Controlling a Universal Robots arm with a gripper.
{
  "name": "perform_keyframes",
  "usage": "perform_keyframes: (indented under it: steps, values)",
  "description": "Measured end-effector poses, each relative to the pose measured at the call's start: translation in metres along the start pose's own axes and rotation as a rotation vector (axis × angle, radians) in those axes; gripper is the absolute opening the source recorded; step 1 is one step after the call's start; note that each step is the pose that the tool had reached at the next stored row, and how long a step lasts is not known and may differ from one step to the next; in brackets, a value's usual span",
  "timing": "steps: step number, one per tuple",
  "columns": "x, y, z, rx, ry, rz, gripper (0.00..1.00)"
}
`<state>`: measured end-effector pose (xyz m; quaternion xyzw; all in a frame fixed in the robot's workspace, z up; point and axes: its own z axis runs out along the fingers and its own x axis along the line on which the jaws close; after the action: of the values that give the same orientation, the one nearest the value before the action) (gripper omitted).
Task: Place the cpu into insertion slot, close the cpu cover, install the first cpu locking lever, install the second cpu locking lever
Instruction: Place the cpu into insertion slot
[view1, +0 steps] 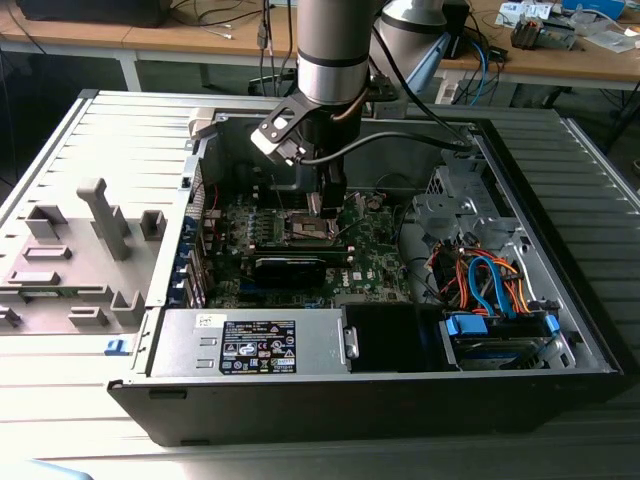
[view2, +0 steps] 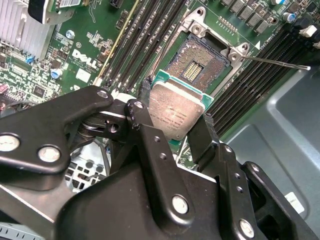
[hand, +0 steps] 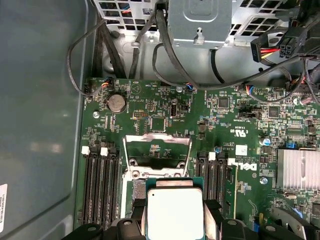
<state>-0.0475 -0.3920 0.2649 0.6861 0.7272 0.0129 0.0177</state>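
Note:
In both wrist views my gripper (view2: 176, 107) (hand: 175, 207) is shut on the cpu (view2: 177, 114) (hand: 175, 212), a flat square chip with a silver-grey top and green edge, gripped on two opposite sides. It hangs just above the insertion slot (view2: 197, 62), whose dark pin field lies bare inside a shiny metal rim. The cpu cover (hand: 157, 142), a thin silvery frame, stands swung open beyond the slot. A thin locking lever (view2: 275, 62) sticks out sideways from the socket corner. In the exterior view the gripper (view1: 325, 205) hovers over the insertion slot (view1: 308, 228) inside the computer case.
Black memory slots (hand: 100, 185) (hand: 212, 175) flank the socket on both sides. A finned heatsink (hand: 297, 170) and black cables (hand: 165, 45) lie near. A long black card (view1: 290, 268), the power supply (view1: 250, 345), drive cables (view1: 490, 280) and a grey fixture (view1: 95, 235) sit around.

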Motion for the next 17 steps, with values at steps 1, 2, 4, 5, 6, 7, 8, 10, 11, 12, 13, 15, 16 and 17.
perform_keyframes:
  steps: [1, 2, 4, 5, 6, 7, 8, 10, 11, 12, 13, 15, 16, 17]
  values:
    - [0.0000, 0.0000, 0.0000, -0.0001, 0.0000, 0.001, 0.55]
    - [0.0000, 0.0000, 0.0001, 0.0000, -0.0001, 0.003, 0.55]
    - [0.0000, 0.0000, 0.0001, 0.0000, -0.0003, 0.008, 0.55]
    - [0.0000, 0.0000, 0.0001, 0.0000, -0.0004, 0.009, 0.55]
    - [0.0000, 0.0000, 0.0002, 0.0000, -0.0004, 0.010, 0.55]
    - [0.0000, 0.0000, 0.0002, 0.0000, -0.0006, 0.012, 0.55]
    - [0.0000, 0.0000, 0.0002, 0.0000, -0.0006, 0.013, 0.55]
    - [0.0000, 0.0000, 0.0003, 0.0001, -0.0007, 0.016, 0.55]
    - [0.0000, 0.0000, 0.0003, 0.0001, -0.0008, 0.018, 0.55]
    - [0.0000, 0.0000, 0.0004, 0.0001, -0.0008, 0.020, 0.55]
    - [0.0000, 0.0000, 0.0004, 0.0001, -0.0009, 0.021, 0.55]
    - [0.0000, 0.0000, 0.0004, 0.0001, -0.0010, 0.024, 0.55]
    - [0.0000, 0.0000, 0.0005, 0.0002, -0.0012, 0.029, 0.55]
    - [0.0000, 0.0000, 0.0008, 0.0003, -0.0018, 0.043, 0.55]
